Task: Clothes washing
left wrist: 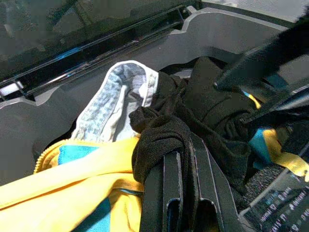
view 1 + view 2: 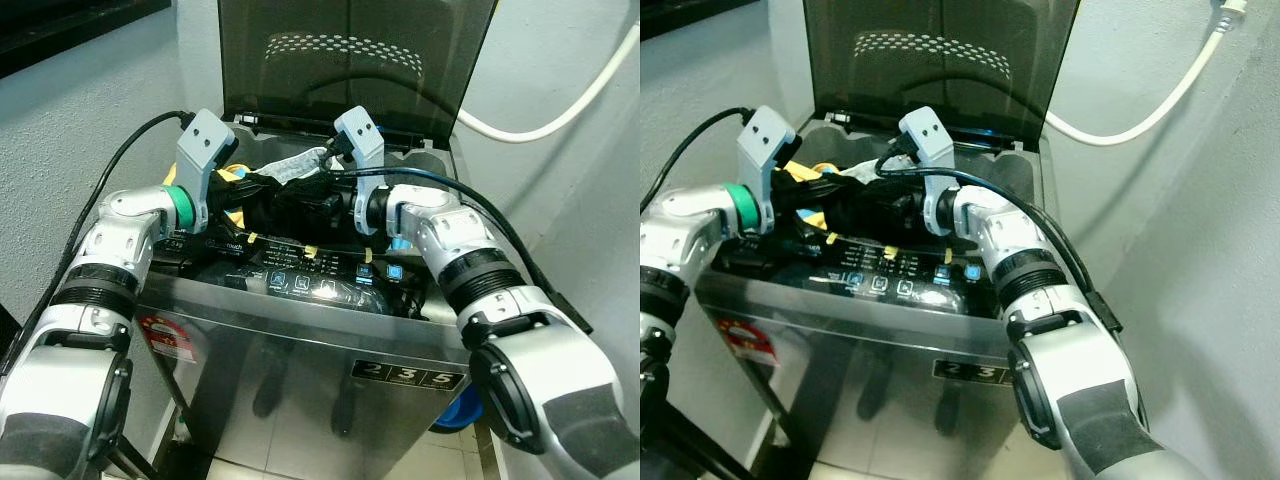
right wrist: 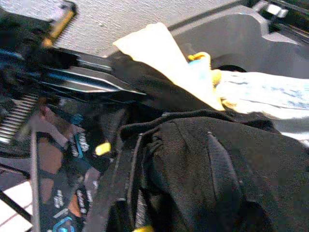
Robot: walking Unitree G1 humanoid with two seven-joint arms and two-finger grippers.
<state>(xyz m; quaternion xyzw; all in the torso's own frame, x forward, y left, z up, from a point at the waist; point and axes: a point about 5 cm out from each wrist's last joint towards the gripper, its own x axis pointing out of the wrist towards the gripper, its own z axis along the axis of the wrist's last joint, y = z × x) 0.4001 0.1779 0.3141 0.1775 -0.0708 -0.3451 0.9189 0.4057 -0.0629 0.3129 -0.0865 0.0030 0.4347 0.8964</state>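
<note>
Black garment (image 2: 290, 205) sits bunched at centre frame over the washer's opening (image 2: 420, 165) — the left gripper (image 1: 181, 159) pinches its fold, the right gripper (image 3: 130, 164) is pressed into it, grip unclear; lower both together.

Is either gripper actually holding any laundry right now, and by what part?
Left gripper pinches a bunched fold of the black garment over the washer opening. Right gripper is pressed into the same garment; its grip cannot be told.

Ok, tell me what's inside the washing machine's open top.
In the washing machine a heap of clothes: a black garment on top, a yellow and teal garment and light denim. Both grippers, left and right, reach into it. The drum beneath is covered.
</note>
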